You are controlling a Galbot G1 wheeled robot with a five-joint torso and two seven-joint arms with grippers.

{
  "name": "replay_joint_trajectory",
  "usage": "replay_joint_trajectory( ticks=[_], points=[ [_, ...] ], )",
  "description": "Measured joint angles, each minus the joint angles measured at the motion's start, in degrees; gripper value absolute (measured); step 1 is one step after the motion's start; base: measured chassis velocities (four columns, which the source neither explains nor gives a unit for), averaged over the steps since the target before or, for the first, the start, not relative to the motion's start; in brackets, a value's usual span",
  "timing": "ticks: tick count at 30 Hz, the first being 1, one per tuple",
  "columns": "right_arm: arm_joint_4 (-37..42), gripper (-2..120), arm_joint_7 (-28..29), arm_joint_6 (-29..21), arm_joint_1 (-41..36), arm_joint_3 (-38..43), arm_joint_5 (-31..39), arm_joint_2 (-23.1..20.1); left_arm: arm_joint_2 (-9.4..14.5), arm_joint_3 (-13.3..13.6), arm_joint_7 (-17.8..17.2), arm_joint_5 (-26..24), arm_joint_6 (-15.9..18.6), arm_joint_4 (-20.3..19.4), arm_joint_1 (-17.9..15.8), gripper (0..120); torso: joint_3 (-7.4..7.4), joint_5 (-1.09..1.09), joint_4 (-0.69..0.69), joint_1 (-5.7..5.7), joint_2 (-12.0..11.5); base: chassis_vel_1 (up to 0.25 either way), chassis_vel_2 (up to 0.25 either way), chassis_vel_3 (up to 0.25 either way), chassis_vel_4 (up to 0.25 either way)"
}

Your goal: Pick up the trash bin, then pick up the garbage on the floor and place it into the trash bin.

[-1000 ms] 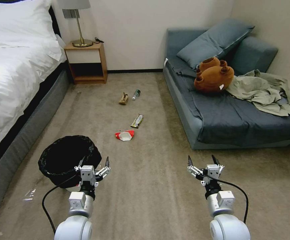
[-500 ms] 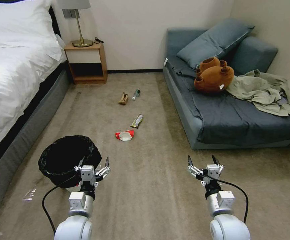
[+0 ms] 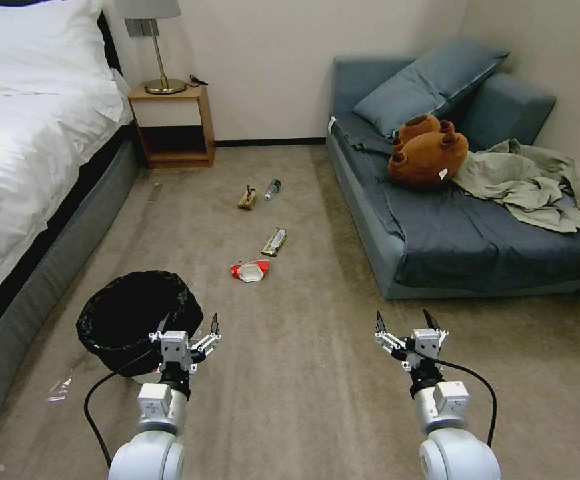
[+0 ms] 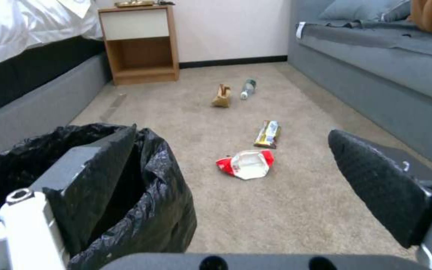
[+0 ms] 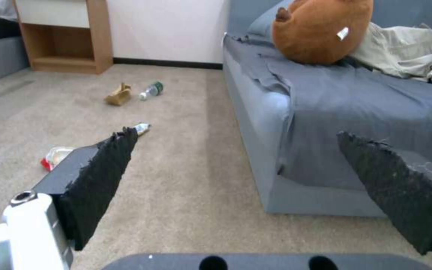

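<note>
1. Nothing has moved since the earlier frames: both arms, the bin and the litter sit exactly where they were.
2. The trash bin point(image 3: 130, 317), one of it, stands on the carpet just ahead and to the outside of the left hand point(image 3: 187, 329), whose fingers are spread wide with nothing in them. In the left wrist view one finger overlaps the bag's folded rim point(image 4: 161, 150); whether it touches I cannot tell.
3. The right hand point(image 3: 403, 321) hovers well apart from the bin, equally wide and empty, with the sofa point(image 3: 437, 247) beyond it.
4. Risks, as I judge them: a pinch on the glossy bag alone could slip or drag the liner out; a one-sided rim grip could tip the bin.
5. Garbage, four pieces, all ahead of the left hand, between the hands' lines: one red-and-white wrapper point(image 3: 250, 271) nearest, one gold wrapper point(image 3: 274, 242) beyond, then one tan paper scrap point(image 3: 247, 196) and one small bottle point(image 3: 273, 187) farthest, side by side.
6. The flat wrappers hug the carpet and may slide; the bottle may roll.
</note>
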Motion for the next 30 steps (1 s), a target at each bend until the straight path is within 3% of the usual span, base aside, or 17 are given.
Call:
replay_joint_trajectory(
  ticks=[30],
  points=[
    [0.0,100,0.0,0.0,0.0,0.0,0.0,0.0,0.0,0.0,0.0,0.0,0.0,0.0,0.0,100,0.00,0.00,0.00,0.00,0.0,0.000,0.000,0.000,0.000]
  ],
)
